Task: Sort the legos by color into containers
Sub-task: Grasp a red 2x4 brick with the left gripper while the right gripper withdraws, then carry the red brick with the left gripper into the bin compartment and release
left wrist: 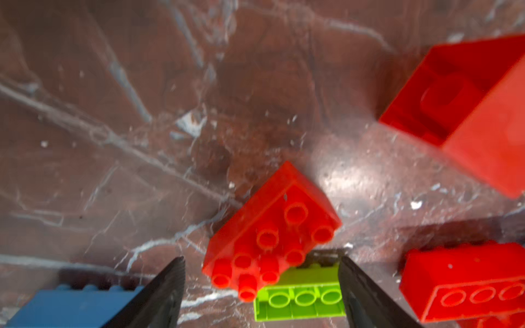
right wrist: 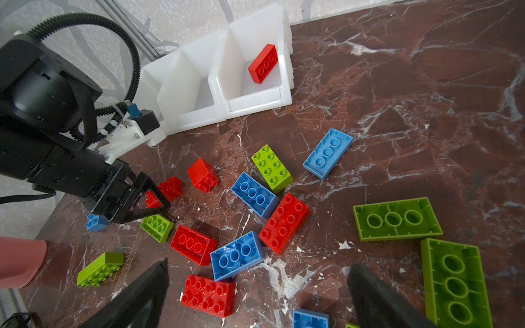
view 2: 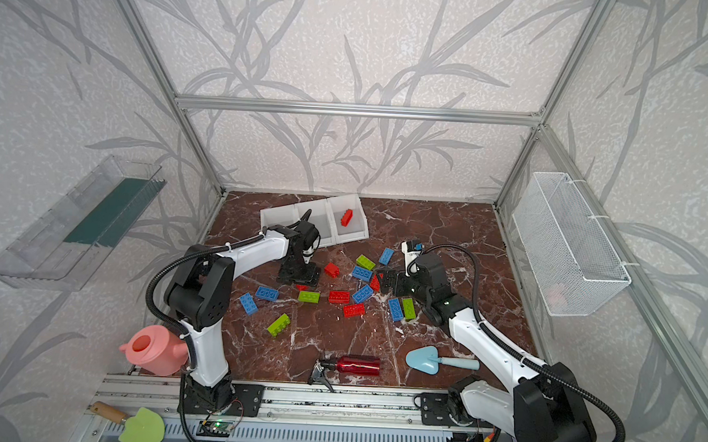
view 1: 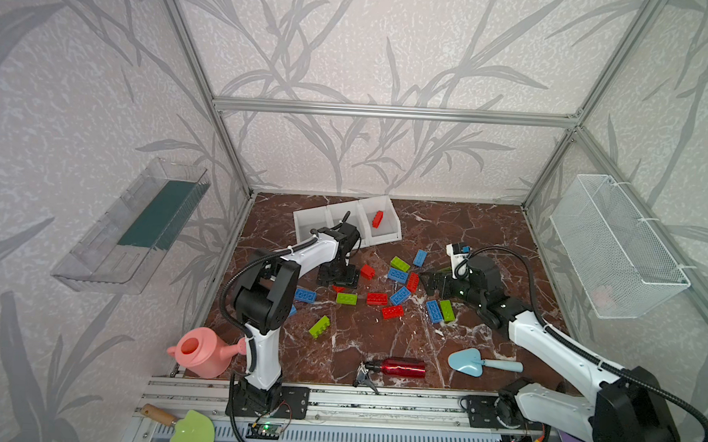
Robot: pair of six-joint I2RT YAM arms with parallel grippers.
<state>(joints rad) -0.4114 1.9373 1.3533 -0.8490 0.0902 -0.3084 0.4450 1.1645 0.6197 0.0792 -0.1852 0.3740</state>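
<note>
While looking down from the left wrist, saw the left tool [left wrist: 260, 257] low over the table [left wrist: 113, 119], jaws apart. Noted a small red lego [left wrist: 272, 235] tilted just beyond the tips and between them, studs toward the lens, not clamped; could not tell about contact with either jaw. Saw a lime green lego [left wrist: 301, 301] just behind it, hollow side toward the lens, a blue lego [left wrist: 74, 308] to one side and two more red bricks [left wrist: 466, 281] to the other.

Found the right tool [right wrist: 259, 264] hanging over the right part of the scatter, jaws spread wide, gripping no brick.

Found the other legos [view 1: 377, 299] loose across the middle of the table in both top views, red, blue and lime green mixed. Located the containers [view 1: 308, 227] at the back of the table, three white bins joined in a row, set askew. Spotted one red lego [view 1: 378, 219] inside the bin at the right end of that row.

Along the front edge, made out a pink watering can [view 1: 199, 357], a red bottle [view 1: 403, 367] lying on its side and a light blue trowel [view 1: 467, 361].
</note>
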